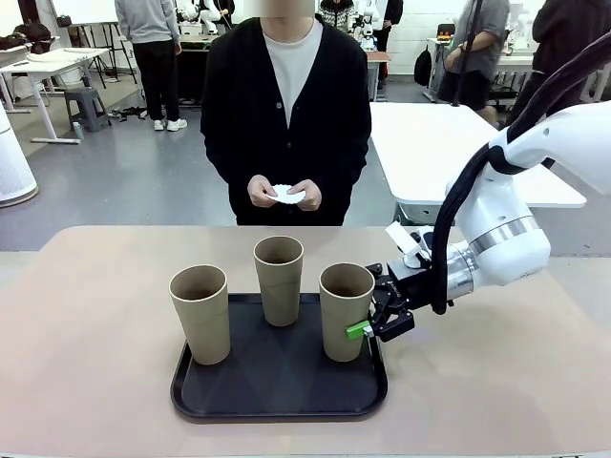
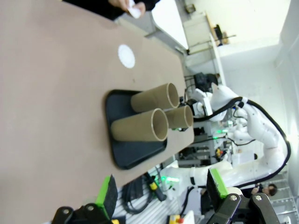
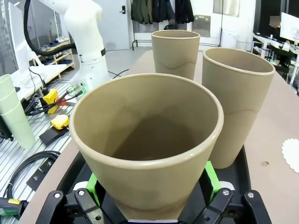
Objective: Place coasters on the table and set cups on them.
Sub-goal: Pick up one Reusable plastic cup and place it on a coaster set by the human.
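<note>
Right-arm fingers (image 3: 92, 183) clasp the right-hand cup (image 1: 346, 310) low on its wall, seemingly so it can be lifted off. The left fingers (image 2: 107, 196) hang spread and empty, well back. Across the broad surface (image 1: 95, 315), room lies open all round the black tray (image 1: 277, 401), whose raised rim that cup must clear. Two other cups (image 1: 200, 310) stand close beside it on the tray. One coaster (image 2: 126, 56) lies beyond the tray's far edge, and the person's hands (image 1: 282, 194) hold something white, likely more.
</note>
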Controlling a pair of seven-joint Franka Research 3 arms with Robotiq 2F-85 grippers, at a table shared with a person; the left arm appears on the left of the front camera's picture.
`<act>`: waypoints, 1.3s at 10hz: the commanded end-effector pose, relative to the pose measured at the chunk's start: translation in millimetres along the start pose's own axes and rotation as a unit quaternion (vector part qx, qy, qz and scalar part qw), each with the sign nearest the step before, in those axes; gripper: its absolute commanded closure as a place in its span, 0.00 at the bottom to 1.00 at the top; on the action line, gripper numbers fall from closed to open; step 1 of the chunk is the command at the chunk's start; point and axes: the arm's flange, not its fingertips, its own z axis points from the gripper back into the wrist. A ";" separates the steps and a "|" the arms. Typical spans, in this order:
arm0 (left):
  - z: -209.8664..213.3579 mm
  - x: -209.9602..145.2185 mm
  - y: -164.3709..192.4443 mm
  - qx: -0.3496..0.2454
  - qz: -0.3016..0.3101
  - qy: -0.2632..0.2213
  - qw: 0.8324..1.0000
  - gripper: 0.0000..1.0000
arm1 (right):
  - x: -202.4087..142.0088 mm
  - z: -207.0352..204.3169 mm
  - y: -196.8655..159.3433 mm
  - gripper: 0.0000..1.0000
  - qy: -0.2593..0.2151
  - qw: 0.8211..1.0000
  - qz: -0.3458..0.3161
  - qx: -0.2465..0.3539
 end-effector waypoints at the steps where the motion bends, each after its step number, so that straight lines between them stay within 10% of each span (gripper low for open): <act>1: 1.4 1.0 0.1 -0.006 -0.010 -0.003 1.000 0.00 | -0.5 -8.1 -6.8 0.00 -0.026 1.000 0.010 -0.007; 2: 1.4 1.0 0.1 -0.006 -0.010 -0.003 1.000 0.00 | -0.8 -6.8 -6.7 0.60 -0.026 1.000 0.014 0.002; 3: 1.4 1.0 0.1 -0.006 -0.010 -0.003 1.000 0.00 | -0.3 -5.8 -5.1 0.60 -0.026 1.000 0.014 0.001; 4: 1.4 1.0 0.1 -0.006 -0.010 -0.003 1.000 0.00 | 4.2 -3.7 -0.3 1.00 -0.029 0.999 0.018 0.001; 5: 1.4 1.0 0.1 -0.006 -0.010 -0.003 1.000 0.00 | 18.2 0.5 8.0 0.65 -0.029 0.999 0.030 -0.001; 6: 1.4 1.0 0.1 -0.006 -0.010 -0.003 1.000 0.00 | 36.2 4.3 14.8 1.00 -0.025 0.999 0.040 -0.009; 7: 1.4 1.0 0.1 -0.006 -0.010 -0.003 1.000 0.00 | 63.7 7.1 23.1 0.73 -0.023 0.999 0.039 -0.011; 13: 1.4 1.0 0.1 -0.006 -0.010 -0.003 1.000 0.00 | 193.5 -21.1 22.1 0.73 -0.027 0.996 0.050 -0.069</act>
